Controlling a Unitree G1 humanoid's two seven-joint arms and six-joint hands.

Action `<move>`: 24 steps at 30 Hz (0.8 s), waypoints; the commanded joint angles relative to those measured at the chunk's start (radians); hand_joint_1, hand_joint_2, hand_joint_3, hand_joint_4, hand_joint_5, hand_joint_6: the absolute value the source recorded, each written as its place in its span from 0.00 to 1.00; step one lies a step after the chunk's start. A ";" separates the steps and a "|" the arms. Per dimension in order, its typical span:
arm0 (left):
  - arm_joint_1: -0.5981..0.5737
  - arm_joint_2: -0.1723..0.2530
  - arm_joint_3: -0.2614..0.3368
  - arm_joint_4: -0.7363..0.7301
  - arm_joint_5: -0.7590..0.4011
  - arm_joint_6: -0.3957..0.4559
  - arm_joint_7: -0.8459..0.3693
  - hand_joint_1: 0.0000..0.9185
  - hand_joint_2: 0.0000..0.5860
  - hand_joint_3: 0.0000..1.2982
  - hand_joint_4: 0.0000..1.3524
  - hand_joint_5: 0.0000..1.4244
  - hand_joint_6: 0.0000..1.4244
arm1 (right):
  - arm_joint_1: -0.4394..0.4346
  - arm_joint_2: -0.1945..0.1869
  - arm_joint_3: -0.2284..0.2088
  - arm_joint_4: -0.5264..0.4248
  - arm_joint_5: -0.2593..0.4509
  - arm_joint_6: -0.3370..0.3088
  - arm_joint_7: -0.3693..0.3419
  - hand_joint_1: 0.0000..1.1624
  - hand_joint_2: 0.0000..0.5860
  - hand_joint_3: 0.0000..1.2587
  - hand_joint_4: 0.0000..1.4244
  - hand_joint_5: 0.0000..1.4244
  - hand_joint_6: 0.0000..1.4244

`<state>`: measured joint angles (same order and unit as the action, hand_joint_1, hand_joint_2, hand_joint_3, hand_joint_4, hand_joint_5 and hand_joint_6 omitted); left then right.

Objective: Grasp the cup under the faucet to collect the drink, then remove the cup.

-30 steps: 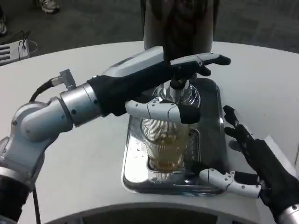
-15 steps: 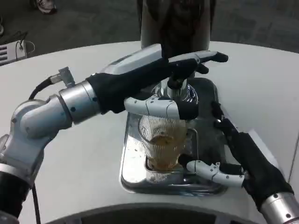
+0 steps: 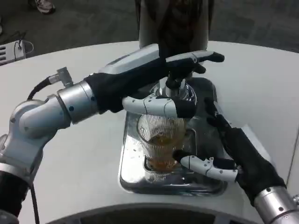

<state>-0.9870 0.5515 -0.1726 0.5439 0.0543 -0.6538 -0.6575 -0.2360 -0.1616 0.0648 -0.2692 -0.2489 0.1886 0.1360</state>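
1. Your left hand lies flat across the faucet in the head view, long fingers stretched over the tap head and the thumb reaching across just above the cup's rim. It grips nothing that you can see; I judge it is laid there to work the tap while the drink runs.
2. Your right hand sits at the cup's right side, fingers spread, thumb pointing in at the lower wall. It looks close enough to touch, yet you cannot tell whether it does; nothing is closed round the cup.
3. Look at the cup: a ribbed clear glass standing upright on the drip tray directly under the faucet, with amber drink in its lower part. That spot is what catches the pour.
4. Your left thumb hides the cup's rim and the spout, so no stream can be made out. The dispenser body is cut off at the top edge, and both palms face away from you.
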 commanded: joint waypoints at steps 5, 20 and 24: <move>0.064 0.006 0.048 0.019 0.017 0.002 0.061 0.00 0.09 0.10 0.04 0.11 0.16 | -0.019 0.010 0.008 0.022 0.018 -0.023 -0.009 0.70 0.35 0.00 0.00 0.03 0.05; 0.160 -0.031 0.181 -0.060 -0.023 -0.025 0.184 0.00 0.14 0.12 0.06 0.12 0.19 | -0.014 0.008 0.016 0.018 0.026 -0.026 -0.004 0.69 0.37 0.00 0.00 0.03 0.06; 0.193 -0.027 0.209 -0.087 -0.033 -0.023 0.189 0.00 0.14 0.12 0.07 0.13 0.19 | -0.012 0.007 0.020 0.017 0.030 -0.027 -0.003 0.69 0.36 0.00 0.00 0.04 0.06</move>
<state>-0.8334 0.5018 -0.0134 0.4688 0.0430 -0.6978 -0.5117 -0.2517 -0.1584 0.0796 -0.2551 -0.2301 0.1785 0.1359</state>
